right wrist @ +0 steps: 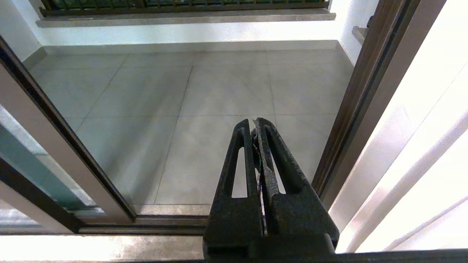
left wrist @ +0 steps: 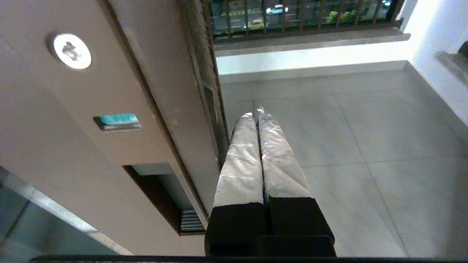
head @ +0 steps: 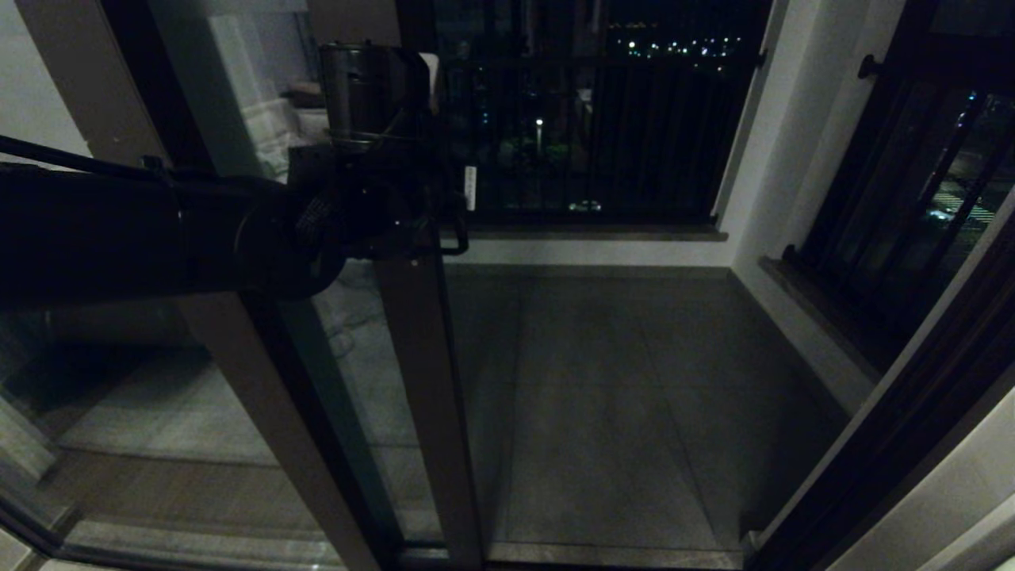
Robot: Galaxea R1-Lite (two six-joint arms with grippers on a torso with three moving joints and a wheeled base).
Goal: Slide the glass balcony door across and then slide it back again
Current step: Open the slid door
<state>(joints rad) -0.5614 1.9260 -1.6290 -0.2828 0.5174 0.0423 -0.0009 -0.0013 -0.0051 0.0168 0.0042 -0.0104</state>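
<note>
Here, my left claw beside the leading stile of the glass balcony door, door standing open.
My fingers are pressed together, gripping nothing; the stile's edge sits just beside them, its recessed handle slot a little farther off. I judge the sliding-back step is in hand; next, I should press sideways against that edge. My right claw, also closed and empty, hangs over the threshold.

Black tubular left arm; left fingers foil-wrapped silver, right fingers slotted black.
</note>
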